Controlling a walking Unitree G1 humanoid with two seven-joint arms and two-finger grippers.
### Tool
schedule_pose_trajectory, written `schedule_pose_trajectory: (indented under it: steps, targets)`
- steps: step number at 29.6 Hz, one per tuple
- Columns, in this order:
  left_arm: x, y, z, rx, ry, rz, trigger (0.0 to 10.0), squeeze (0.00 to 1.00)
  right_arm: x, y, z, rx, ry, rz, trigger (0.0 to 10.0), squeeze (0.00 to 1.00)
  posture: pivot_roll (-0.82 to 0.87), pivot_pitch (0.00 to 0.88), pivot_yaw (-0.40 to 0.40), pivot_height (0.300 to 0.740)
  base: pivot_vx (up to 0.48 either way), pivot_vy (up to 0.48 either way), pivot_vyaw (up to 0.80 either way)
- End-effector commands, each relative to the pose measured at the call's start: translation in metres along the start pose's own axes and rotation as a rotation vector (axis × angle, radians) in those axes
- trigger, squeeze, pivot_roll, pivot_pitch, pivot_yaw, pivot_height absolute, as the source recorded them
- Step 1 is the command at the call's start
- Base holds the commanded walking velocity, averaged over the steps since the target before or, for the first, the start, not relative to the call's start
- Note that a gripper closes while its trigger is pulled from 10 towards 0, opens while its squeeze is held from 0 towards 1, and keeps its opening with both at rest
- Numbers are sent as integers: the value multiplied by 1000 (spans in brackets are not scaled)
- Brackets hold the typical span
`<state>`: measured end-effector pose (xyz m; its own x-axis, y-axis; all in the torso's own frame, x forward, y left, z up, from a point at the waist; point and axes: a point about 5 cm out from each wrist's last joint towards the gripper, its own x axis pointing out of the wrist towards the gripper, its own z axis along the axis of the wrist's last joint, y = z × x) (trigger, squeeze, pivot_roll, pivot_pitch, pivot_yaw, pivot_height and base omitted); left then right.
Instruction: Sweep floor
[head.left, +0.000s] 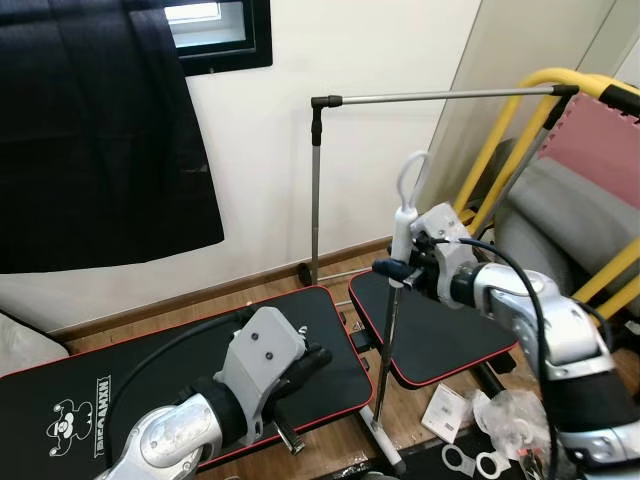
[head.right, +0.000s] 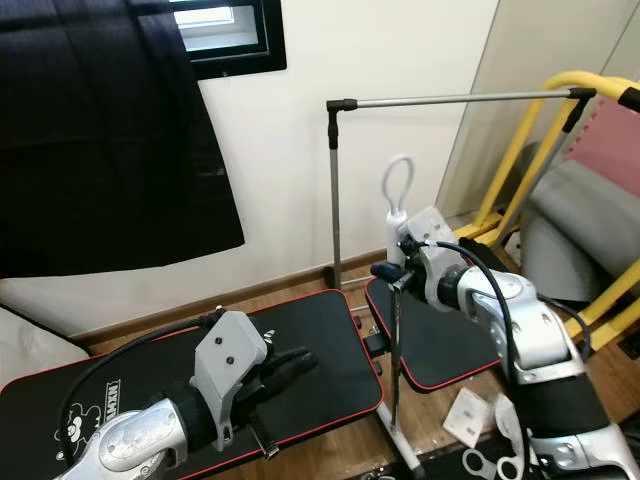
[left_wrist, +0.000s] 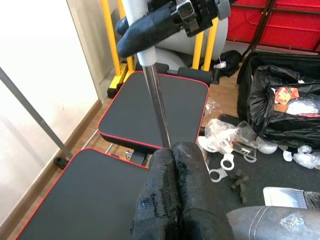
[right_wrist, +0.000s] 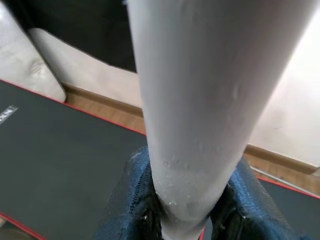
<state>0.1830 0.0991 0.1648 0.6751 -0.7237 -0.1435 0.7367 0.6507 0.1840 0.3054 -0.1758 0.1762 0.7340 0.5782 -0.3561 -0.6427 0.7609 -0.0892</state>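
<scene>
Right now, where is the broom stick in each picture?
Left eye view: broom stick stands right of center, held near its white top by the right end effector.
Right eye view: center-right.
Left wrist view: metal shaft runs down the middle, with the left end effector in front of it.
Right wrist view: a white pole, very close.
Shared landmark: the black bench pad with the red edge.

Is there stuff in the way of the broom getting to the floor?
Yes. The right claw holds the broom handle upright between two black bench pads raised above the floor there. A black trash bag and scattered litter lie nearby too.
</scene>
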Motion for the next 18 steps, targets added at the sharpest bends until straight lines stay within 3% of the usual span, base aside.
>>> schedule_pose_trajectory:
  steps: [1,8,15,16,18]
  targets:
    - [2,-3,-3,-15,1,-32,10000,0,-2,4,5,-14,-12,24,0,0,-67,37,-80,740,0,0,0]
    - [2,3,-3,-2,-9,-20,10000,0,-12,11,20,-2,9,74,0,0,-70,24,-81,740,0,0,0]
    - [4,4,-3,-2,-14,-17,10000,0,-15,9,19,-15,44,60,0,0,-75,22,-80,740,0,0,0]
    - [6,5,-3,-8,-12,-1,10000,0,-14,7,17,-16,60,24,10000,0,-78,21,-80,740,0,0,0]
    - [7,6,-4,-14,-10,12,10000,0,-13,4,14,-15,70,-11,10000,0,-78,21,-80,740,0,0,0]
